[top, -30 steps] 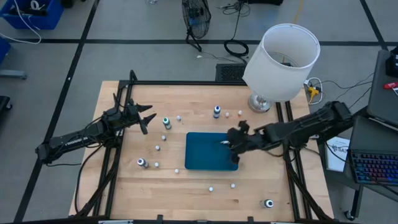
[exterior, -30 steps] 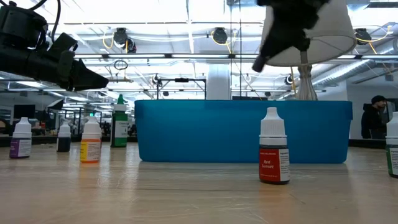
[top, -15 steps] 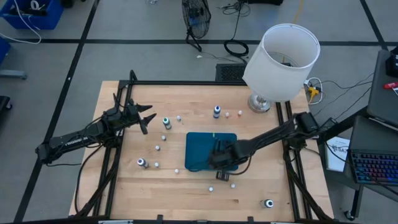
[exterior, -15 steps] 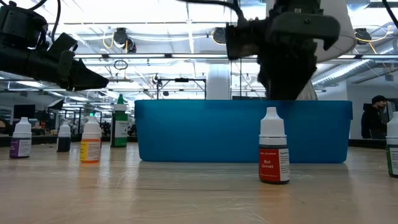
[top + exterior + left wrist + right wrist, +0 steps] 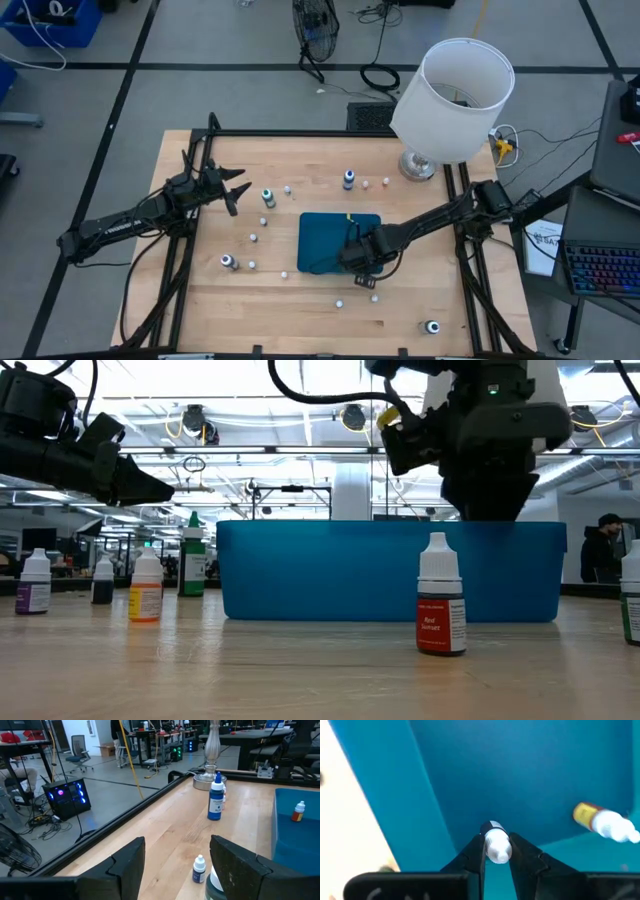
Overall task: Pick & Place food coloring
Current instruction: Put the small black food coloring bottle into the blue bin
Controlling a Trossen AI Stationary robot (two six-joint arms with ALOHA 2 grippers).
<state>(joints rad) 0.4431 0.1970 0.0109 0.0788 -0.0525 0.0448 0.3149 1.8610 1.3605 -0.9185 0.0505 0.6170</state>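
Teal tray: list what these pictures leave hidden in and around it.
- Teal tray, low view: its wall hides the contents.
- Right gripper, right wrist view: held bottle shows its white cap and part of its dark body; label unreadable.
- High view: right arm covers the tray's right part.

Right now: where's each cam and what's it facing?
High: overhead, straight down; both arms, teal tray.
Low: table height, level across; tray wall, red-labelled bottle, arms above.
Left wrist: over the table edge, open left gripper, blue bottle.
Right wrist: inside tray, right gripper shut on white-capped bottle.
Shared: both wrist views show the yellow bottle lying in tray.
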